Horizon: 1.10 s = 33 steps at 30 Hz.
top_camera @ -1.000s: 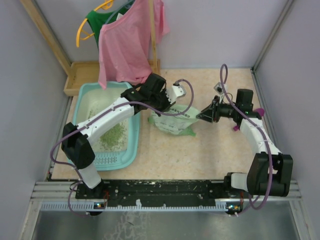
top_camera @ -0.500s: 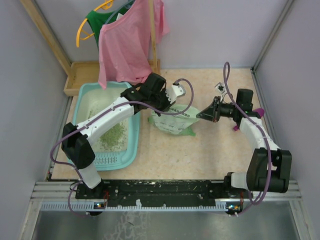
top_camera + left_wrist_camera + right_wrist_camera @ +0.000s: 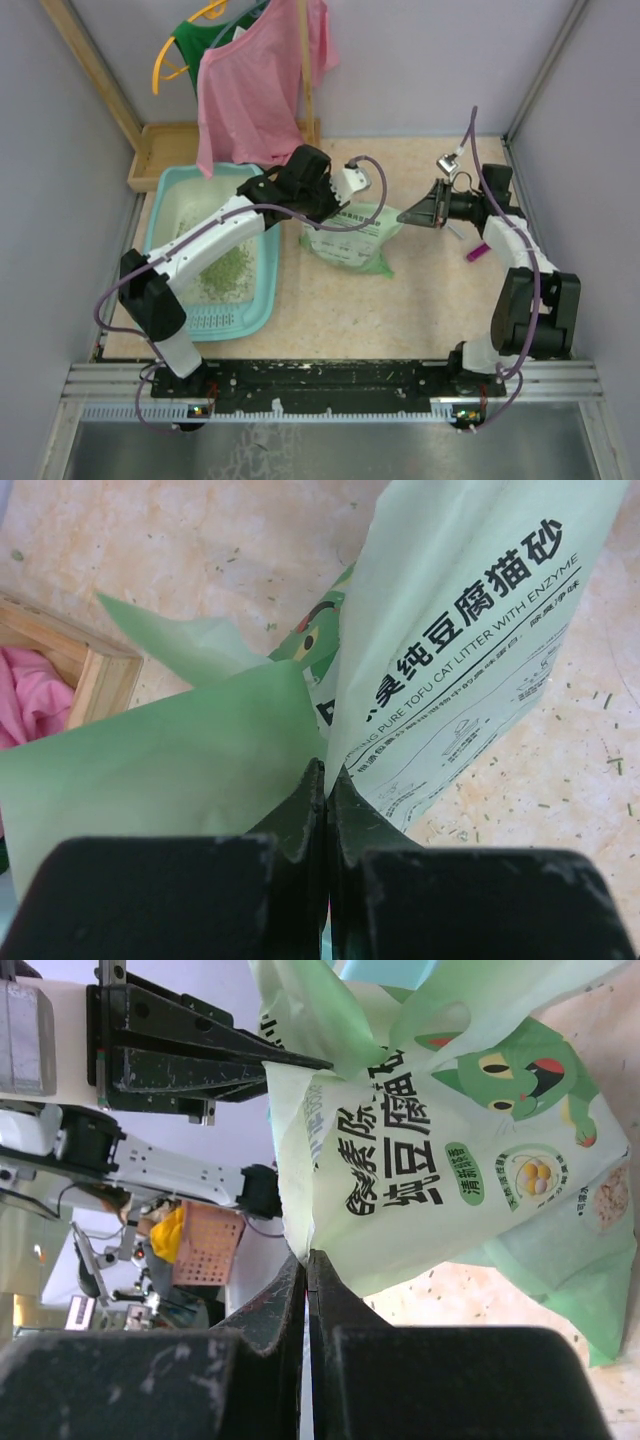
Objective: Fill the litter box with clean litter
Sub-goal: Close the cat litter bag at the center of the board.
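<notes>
Pinching a flap of the pale green bag (image 3: 470, 650), the left gripper (image 3: 326, 780) has its jaws clamped together; the right gripper (image 3: 305, 1260) is closed too, its tips at the bag's other edge, hold unclear. The clean litter (image 3: 225, 272) lies inside the litter box (image 3: 215, 320), left of the bag on the surface (image 3: 420, 290)

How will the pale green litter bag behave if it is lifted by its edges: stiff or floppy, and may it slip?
Probably floppy: the bag folds and creases where the left gripper pinches it. Its film looks smooth, so a thin pinch might slip.
</notes>
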Tool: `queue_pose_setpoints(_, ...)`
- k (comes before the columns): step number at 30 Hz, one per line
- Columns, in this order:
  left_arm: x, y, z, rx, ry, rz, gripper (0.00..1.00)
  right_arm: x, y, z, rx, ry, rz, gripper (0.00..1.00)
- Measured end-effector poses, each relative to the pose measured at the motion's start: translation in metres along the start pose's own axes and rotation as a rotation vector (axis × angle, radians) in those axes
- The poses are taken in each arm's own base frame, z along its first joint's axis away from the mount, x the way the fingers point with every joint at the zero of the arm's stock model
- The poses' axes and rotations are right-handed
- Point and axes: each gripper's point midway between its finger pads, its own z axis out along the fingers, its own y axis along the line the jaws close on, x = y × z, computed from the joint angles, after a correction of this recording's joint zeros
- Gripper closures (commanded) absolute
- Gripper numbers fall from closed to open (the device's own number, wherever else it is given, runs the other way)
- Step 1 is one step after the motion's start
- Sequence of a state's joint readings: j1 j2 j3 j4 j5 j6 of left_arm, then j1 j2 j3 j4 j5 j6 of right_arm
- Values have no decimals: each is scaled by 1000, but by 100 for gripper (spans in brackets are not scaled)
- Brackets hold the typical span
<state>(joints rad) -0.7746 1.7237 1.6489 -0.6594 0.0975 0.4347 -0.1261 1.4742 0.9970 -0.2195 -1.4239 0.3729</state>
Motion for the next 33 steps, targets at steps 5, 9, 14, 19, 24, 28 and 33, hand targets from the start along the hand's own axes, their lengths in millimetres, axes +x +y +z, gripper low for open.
queue_pose_setpoints(5, -1, 2, -7, -20, -13, 14, 100, 3, 10, -4, -3, -13, 25, 100)
queue_pose_setpoints(9, 2, 0, -7, -16, -13, 14, 100, 17, 12, -6, -22, -11, 40, 100)
queue_pose_setpoints(14, 5, -4, -8, -3, -19, 15, 100, 30, 13, -8, -35, -12, 20, 100)
queue_pose_setpoints(19, 6, -8, -10, 23, -13, 16, 100, 22, 1, -12, 111, -30, -154, 79)
queue_pose_setpoints(24, 9, -13, -15, 67, -1, 10, 100, -4, -18, -30, 394, 41, -503, 63)
queue_pose_setpoints(28, 10, -15, -17, 95, -2, 8, 100, 9, -10, -45, 474, 82, -761, 59)
queue_pose_setpoints(33, 10, -19, -18, 136, 4, -4, 100, 37, 33, -45, 453, 49, -1149, 59)
